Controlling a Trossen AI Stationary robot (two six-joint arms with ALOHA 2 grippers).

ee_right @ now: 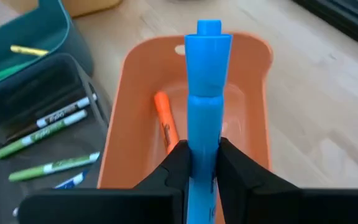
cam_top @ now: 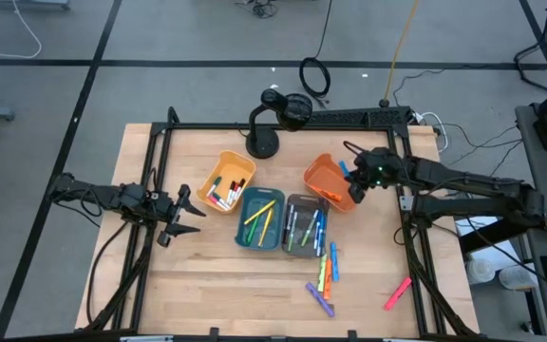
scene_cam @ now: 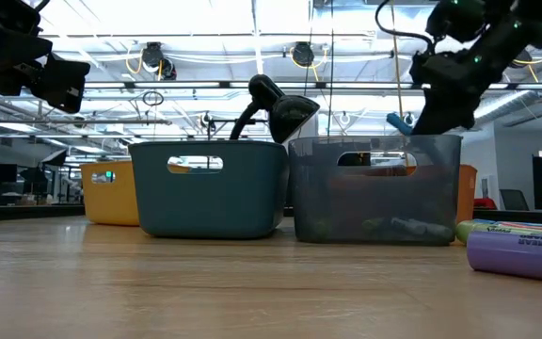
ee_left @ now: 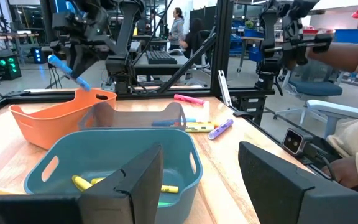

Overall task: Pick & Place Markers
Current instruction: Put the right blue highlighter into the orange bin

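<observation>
My right gripper (ee_right: 202, 163) hangs over the orange bin (cam_top: 327, 182), shut on a blue marker (ee_right: 205, 81). One orange marker (ee_right: 165, 122) lies in that bin. Green, white and blue markers sit in the grey bin (cam_top: 304, 226), yellow and green ones in the teal bin (cam_top: 259, 217), and red and white ones in the yellow bin (cam_top: 226, 182). Several loose markers (cam_top: 324, 277) lie on the table near the grey bin, and a pink one (cam_top: 397, 293) lies farther right. My left gripper (cam_top: 184, 215) waits open, left of the bins. My right gripper pinches the blue marker's barrel (ee_right: 202, 149) between its two fingers. The marker lies across the fingers, and its capped end (ee_right: 208, 38) sticks out past the fingertips. It is lifted clear and tilted, above the orange bin's opening (ee_left: 61, 112). The fingers slant down from the table's right side.
A black desk lamp (cam_top: 278, 119) stands at the table's far edge behind the bins. A person's hand and sleeve (ee_left: 356, 146) show beyond the table's near edge. Bare wood lies on the near left part of the table (cam_top: 188, 285).
</observation>
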